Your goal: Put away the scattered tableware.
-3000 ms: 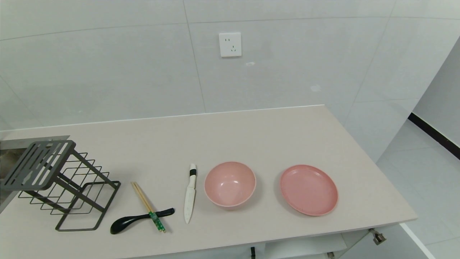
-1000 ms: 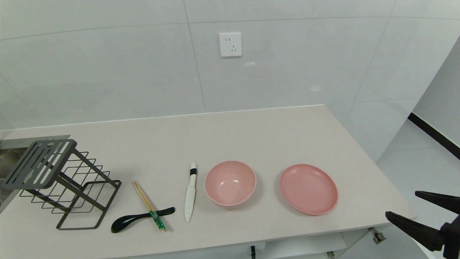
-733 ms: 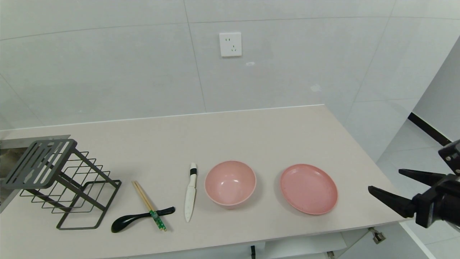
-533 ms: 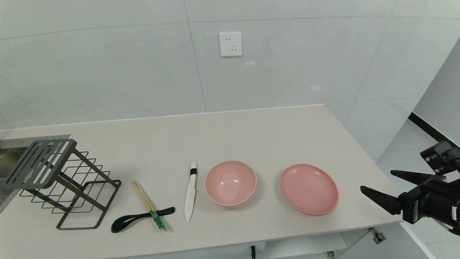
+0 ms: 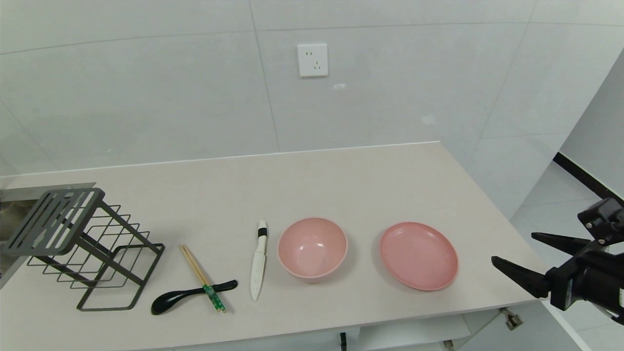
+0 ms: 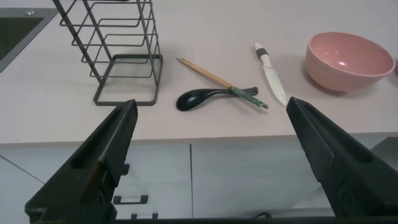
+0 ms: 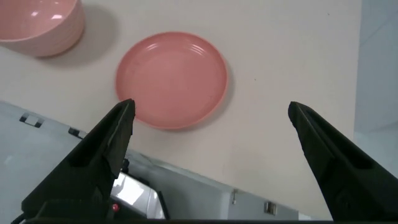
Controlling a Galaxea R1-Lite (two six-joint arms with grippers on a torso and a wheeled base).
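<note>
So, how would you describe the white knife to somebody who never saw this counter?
Start at the long beige countertop below the white wall socket. Near its front edge, between the round pink bowl and the black spoon crossed by wooden chopsticks, lies the white knife. It alone is a flat pale blade with a black band on its handle.

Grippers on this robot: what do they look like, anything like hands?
Not much like hands. The right gripper is matt black, with two long, flat fingers tapering to pointed tips, mounted on a boxy black housing. The left gripper has the same black, wedge-shaped fingers.
</note>
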